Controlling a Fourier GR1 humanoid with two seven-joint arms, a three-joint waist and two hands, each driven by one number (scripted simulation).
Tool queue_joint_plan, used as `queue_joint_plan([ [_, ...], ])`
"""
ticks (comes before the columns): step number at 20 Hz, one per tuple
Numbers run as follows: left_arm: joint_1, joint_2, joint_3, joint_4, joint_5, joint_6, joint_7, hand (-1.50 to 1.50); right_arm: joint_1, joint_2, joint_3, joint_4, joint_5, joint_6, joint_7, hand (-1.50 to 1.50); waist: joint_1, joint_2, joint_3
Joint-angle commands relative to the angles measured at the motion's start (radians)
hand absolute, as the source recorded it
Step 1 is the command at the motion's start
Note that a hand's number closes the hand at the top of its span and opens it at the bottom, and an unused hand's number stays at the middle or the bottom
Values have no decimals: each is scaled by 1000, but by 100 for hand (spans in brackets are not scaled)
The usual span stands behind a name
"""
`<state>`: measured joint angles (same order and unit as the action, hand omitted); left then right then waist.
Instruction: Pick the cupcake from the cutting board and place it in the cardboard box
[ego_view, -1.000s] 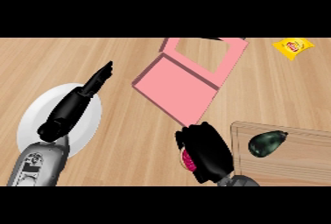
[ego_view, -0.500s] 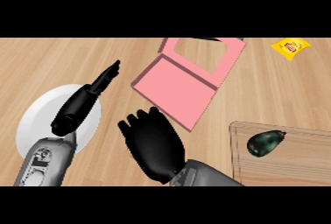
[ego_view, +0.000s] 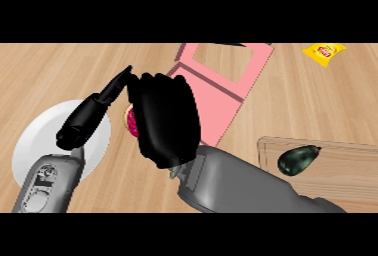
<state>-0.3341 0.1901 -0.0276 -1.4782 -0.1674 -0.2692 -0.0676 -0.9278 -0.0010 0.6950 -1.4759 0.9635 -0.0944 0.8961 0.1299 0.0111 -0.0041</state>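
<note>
Seen from the head view, looking steeply down on a wooden counter (ego_view: 66, 70). Right hand (ego_view: 168, 120) raised just left of the pink box (ego_view: 214, 95), back of the hand toward the view, fingers curled round the cupcake (ego_view: 133, 121); only a sliver of dark pink showing at the hand's left edge, the rest hidden behind the black fingers. Grey right forearm (ego_view: 236, 185) slanting down from the hand, below the box and toward the lower edge of the view. Cupcake therefore off the cutting board (ego_view: 332, 170) and held left of the box, not inside it; whether it hangs over the counter or over the plate's edge cannot be told. Box lying at the top centre, open with a flap spread flat toward the lower left and the wooden counter showing through its opening. Left hand (ego_view: 100, 107) further left of the box, fingers straight and together, pointing up toward it, holding nothing, lying over a white plate (ego_view: 37, 140). Cutting board below and right of the box, at the right edge, carrying 1 dark green, rounded thing (ego_view: 297, 159), perhaps an avocado. Yellow snack bag (ego_view: 323, 52) right of the box, near the top right corner.
</note>
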Motion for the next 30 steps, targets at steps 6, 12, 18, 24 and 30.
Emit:
queue_joint_plan([
  [6,46,8,14,-20,-20,25,-16,0,-308,1,-34,380,-140,-213,131,150,-45,0,1],
  [12,94,21,23,-67,-11,17,-18,0,-378,1,-155,633,-304,-14,-54,150,-64,2,2],
  [18,59,13,47,-31,-4,28,-11,0,-389,1,-204,806,-418,109,-204,150,-87,2,3],
  [24,87,22,55,-40,-6,24,-28,0,-428,-11,-266,934,-470,273,-256,150,-105,-4,3],
  [30,86,37,70,-44,1,9,-26,0,-399,1,-290,949,-513,272,-506,-150,-102,-4,4],
])
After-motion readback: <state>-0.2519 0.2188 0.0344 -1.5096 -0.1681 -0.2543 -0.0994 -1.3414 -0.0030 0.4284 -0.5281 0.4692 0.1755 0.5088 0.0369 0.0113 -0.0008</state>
